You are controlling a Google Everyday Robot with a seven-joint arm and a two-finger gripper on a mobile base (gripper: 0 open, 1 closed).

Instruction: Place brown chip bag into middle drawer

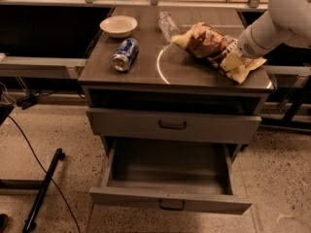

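One gripper [233, 61] rests at the pale end of your crinkly dark brown chip bag [206, 42], which stretches left of it; you cannot tell its grasp. Below it, the wide grey middle drawer [170, 200] stands open.

Dim amber light; glare on countertop [141, 75] beside end effector [232, 58].

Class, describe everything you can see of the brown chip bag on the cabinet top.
The brown chip bag is crinkly foil, dark brown with pale yellow ends. It lies slantwise on the right half of the cabinet top, above the open middle drawer. The tool is at its right end; a clear bottle lies by its left end.
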